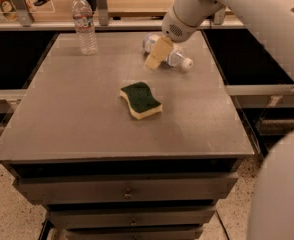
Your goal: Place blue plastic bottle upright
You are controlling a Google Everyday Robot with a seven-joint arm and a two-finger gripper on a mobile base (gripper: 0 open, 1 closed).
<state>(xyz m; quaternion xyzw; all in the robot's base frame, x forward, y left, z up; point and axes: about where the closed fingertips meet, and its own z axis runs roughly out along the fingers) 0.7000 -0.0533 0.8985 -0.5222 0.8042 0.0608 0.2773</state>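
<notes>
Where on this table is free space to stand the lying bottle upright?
Bare: the front strip of the table before the sponge, and the left side between sponge and standing bottle. Crowded: back right, where the pincer hangs at the lying blue bottle.

Grey table, sponge, upright bottle, blue plastic bottle lying by gripper

Two bottles, one sponge, one claw

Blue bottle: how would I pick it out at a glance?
Look at the grey table, far edge, right of centre. There the blue bottle lies on its side behind the gripper; the other bottle stands upright at far left.
</notes>
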